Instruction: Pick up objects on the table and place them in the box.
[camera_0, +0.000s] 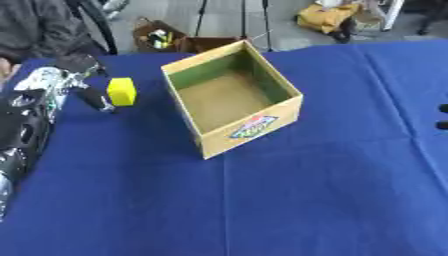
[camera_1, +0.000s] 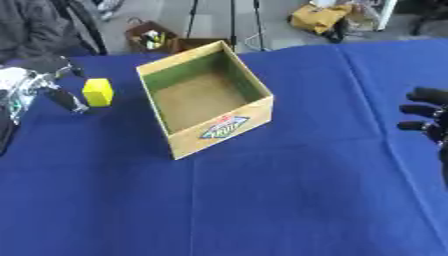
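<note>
Fingers of right hand (camera_1: 426, 116) clearer in right eye view — extended.

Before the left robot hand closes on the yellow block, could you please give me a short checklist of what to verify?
1. Yellow block within reach of the left robot hand: ok, it sits right beside the fingers.
2. Fingers already closed round the block: not ok, they look open beside it.
3. Box open and upright: ok.
4. Box interior free for the block: ok, nothing shows inside.
5. Right robot hand out of the way: ok, at the right edge, far from the box.
6. Contact between fingers and block: cannot tell.
</note>
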